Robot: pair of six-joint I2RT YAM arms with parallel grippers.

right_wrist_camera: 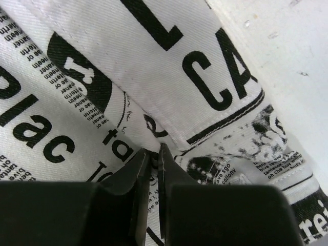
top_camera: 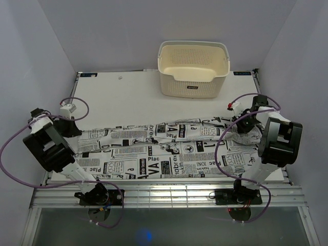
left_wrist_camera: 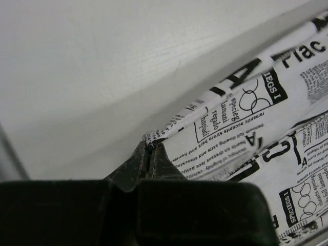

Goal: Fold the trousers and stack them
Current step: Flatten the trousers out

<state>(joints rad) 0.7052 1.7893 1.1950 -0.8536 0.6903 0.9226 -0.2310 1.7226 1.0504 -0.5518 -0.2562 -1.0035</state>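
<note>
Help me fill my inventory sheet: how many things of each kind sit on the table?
trousers: 1
basket: 1
Total: 2

Open tabletop [top_camera: 123,100] between trousers [top_camera: 169,148] and basket [top_camera: 193,69]

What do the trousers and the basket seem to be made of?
The trousers: soft woven cloth, matte, probably cotton; a fine weave, stitched hems and folds show. The basket: likely moulded plastic, cream, smooth; rigid walls pierced with regular small holes.
</note>
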